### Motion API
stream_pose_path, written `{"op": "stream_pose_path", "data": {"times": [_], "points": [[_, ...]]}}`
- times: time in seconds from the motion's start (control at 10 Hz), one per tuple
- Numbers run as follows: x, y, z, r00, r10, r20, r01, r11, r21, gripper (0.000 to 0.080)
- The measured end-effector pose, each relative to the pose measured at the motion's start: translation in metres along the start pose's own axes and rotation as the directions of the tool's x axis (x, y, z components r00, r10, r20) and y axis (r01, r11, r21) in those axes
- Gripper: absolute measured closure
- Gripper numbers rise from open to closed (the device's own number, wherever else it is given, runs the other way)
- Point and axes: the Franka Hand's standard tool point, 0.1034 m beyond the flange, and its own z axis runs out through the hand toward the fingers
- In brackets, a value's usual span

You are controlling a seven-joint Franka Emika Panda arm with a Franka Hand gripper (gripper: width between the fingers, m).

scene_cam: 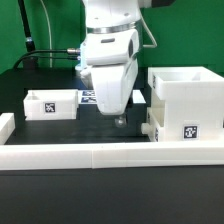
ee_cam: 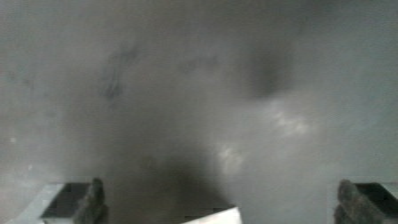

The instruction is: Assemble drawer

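The large white drawer casing (scene_cam: 187,103) stands at the exterior view's right, open on top, with a tag on its front. A small white tray (scene_cam: 52,104) with a tag stands at the exterior view's left. My gripper (scene_cam: 118,119) hangs between them, just above the dark table, a little left of the casing. In the wrist view the two fingertips (ee_cam: 75,200) stand wide apart with nothing between them. A white corner (ee_cam: 217,217) shows at the wrist view's edge; I cannot tell which part it belongs to. The second tray is hidden.
The long low white border wall (scene_cam: 100,153) runs along the front of the table. The marker board (scene_cam: 88,97) lies flat behind my arm, mostly hidden. A green backdrop and cables stand at the back.
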Motion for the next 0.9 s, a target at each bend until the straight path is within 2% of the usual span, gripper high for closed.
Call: {"op": "stream_pose_path", "data": {"times": [0.3, 0.7, 0.8, 0.9], "points": [[-0.023, -0.020, -0.013, 0.999, 0.030, 0.014, -0.030, 1.000, 0.001, 0.0150], [-0.055, -0.039, -0.028, 0.998, 0.065, 0.024, -0.065, 0.998, -0.001, 0.0150], [-0.059, -0.040, -0.035, 0.996, 0.089, 0.025, -0.088, 0.996, -0.012, 0.0150], [-0.058, -0.041, -0.032, 0.995, 0.100, 0.024, -0.100, 0.995, -0.007, 0.0150]]}}
